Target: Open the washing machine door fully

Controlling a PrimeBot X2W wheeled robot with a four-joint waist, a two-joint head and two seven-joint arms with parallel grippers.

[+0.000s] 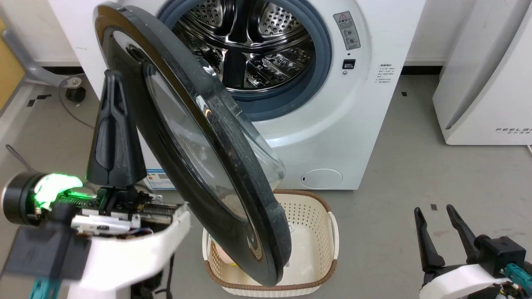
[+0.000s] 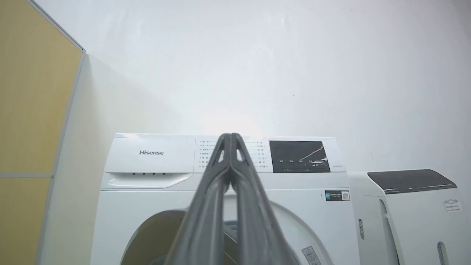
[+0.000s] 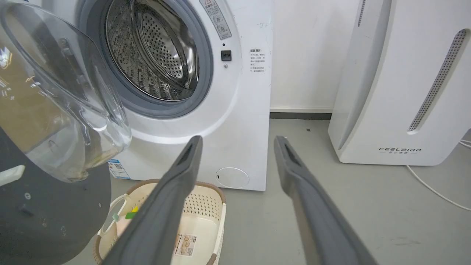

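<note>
Washing machine point(image 1: 332, 137): one, white front-loader on the grey floor point(image 1: 415, 166). Its mouth is exposed, showing the steel drum point(image 1: 257, 37) inside one grey-blue gasket point(image 1: 316, 70). Placement reads as a fixed laundry corner against the wall.

White appliance point(image 1: 490, 83): one, just to the right of the washer and apart from it. No part in the job, by my reckoning.

Washing machine door point(image 1: 232, 137): one, hinged on the machine's left side. It is swung out toward the camera, roughly edge-on, with the glass bowl facing the drum. Judged about halfway open, not fully. The remaining swing would carry it toward the robot's left.

Basket point(image 1: 332, 232): one, cream with a brown rim, on the floor below the door's lower edge. Likely parked there to catch laundry. Some small items lie inside, too unclear to name.

Grippers: two, two fingers each.
- Left gripper point(image 1: 111, 77): raised beside the door's outer face, fingers pointing up, jaws pressed together on nothing visible. Whether it touches the door I cannot tell. It sits on the side the door must travel toward, so it may need to clear out or hook the edge.
- Right gripper point(image 1: 434, 208): low at the right, well apart from the door, jaws wide and empty. It looks parked.

Small marks: one round flap point(image 1: 321, 178), one blue label sticker point(image 1: 160, 178).
</note>
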